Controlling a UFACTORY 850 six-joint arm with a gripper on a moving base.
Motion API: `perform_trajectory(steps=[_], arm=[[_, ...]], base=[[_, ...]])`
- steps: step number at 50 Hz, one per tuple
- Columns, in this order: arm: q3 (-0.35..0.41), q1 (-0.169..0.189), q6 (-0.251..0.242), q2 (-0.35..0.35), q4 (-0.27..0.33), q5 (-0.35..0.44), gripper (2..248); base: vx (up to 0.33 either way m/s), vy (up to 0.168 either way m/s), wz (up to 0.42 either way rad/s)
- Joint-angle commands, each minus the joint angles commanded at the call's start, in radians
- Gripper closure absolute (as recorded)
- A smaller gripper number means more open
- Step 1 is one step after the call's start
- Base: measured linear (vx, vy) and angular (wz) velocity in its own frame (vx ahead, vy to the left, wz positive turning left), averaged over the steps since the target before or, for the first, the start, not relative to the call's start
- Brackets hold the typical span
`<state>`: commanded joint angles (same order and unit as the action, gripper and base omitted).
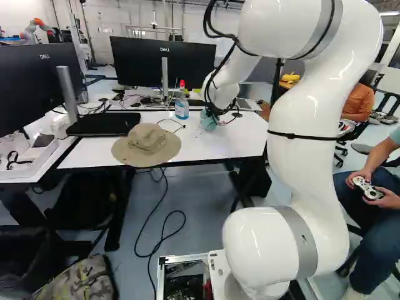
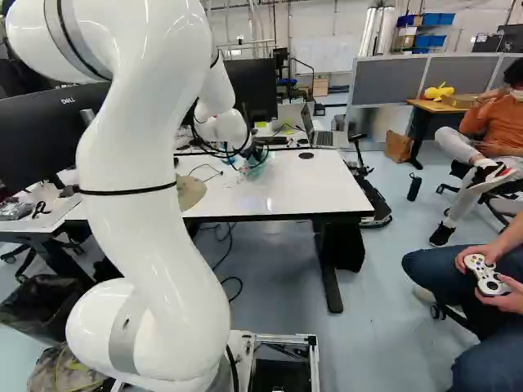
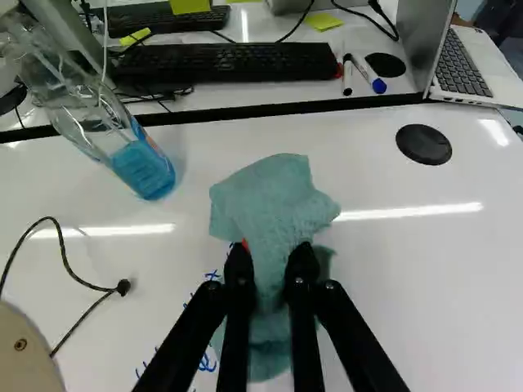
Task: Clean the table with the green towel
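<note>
My gripper point(image 1: 215, 114) is low over the white table point(image 1: 240, 140), at its far side in the left base view. The green towel point(image 1: 207, 122) lies bunched beneath it on the tabletop. In the wrist view the gripper point(image 3: 270, 260) is shut on the green towel point(image 3: 274, 200), whose folds pass between the two fingers and spread out ahead of and beneath them. Blue pen marks point(image 3: 206, 361) show on the table beside the towel and the fingers; the towel hides whatever lies under it.
A spray bottle with blue liquid point(image 3: 144, 170) stands close to the towel. A tan hat point(image 1: 147, 145) lies at the table's near edge, a black cable point(image 3: 82, 282) nearby. Monitors point(image 1: 164, 62), keyboards and a laptop point(image 3: 462, 69) are beyond. A person with a controller point(image 2: 488, 276) sits at the right.
</note>
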<state>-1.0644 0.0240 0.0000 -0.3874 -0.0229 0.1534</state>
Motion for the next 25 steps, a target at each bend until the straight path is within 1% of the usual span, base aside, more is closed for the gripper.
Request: perform_trajectory(steps=[14, 25], arm=[[0.006, -0.015, 0.0, -0.024, 0.0, 0.015, 200], [0.0, -0.017, 0.0, -0.052, 0.0, 0.015, 200]], base=[[0.0, 0.0, 0.0], [0.0, 0.0, 0.0]])
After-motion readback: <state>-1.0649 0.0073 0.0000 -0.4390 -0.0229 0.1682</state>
